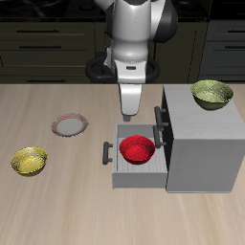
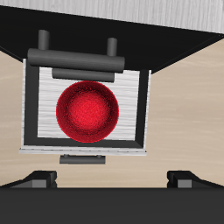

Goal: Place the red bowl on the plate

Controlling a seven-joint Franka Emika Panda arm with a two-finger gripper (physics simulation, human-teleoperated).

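Observation:
The red bowl (image 1: 137,148) (image 2: 87,112) lies inside the pulled-out drawer (image 1: 119,172) (image 2: 136,87) of a grey cabinet. My gripper (image 1: 129,113) (image 2: 109,179) hangs above the drawer's handle end, well higher than the bowl and apart from it. It is open, with both fingertips (image 2: 39,179) spread wide and nothing between them. The plate (image 1: 69,124), with its pinkish-brown rim and pale centre, rests flat on the table beside the drawer, away from the cabinet. It does not show in the wrist view.
The grey cabinet (image 1: 201,144) carries an olive-green bowl (image 1: 211,94) on its top. A yellow-green bowl (image 1: 29,161) sits on the table nearer the front edge than the plate. The drawer's dark handle (image 1: 105,151) (image 2: 77,58) sticks out toward the plate.

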